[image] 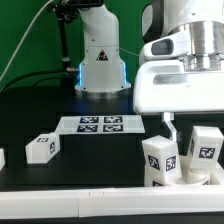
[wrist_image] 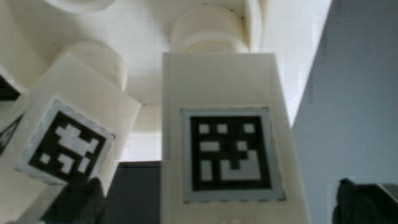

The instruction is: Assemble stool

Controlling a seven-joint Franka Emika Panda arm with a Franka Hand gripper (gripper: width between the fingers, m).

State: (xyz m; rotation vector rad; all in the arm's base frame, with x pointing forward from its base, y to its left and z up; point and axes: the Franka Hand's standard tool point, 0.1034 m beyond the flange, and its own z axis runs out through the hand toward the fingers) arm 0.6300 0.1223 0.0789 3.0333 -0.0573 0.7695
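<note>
The stool is partly built on the black desk [image: 70, 175]. A near leg [image: 160, 160] and a neighbouring leg [image: 205, 147] stand upright close together at the exterior view's right, a loose leg [image: 41, 148] sits well apart at that view's left, and the marker board [image: 100, 124] lies farther back between them. The arm [image: 180, 75] hangs low with its wrist tilted over the near leg [wrist_image: 228, 130]. The jaws are released and spread wide, and the wrist view shows a gap beside that leg.
</note>
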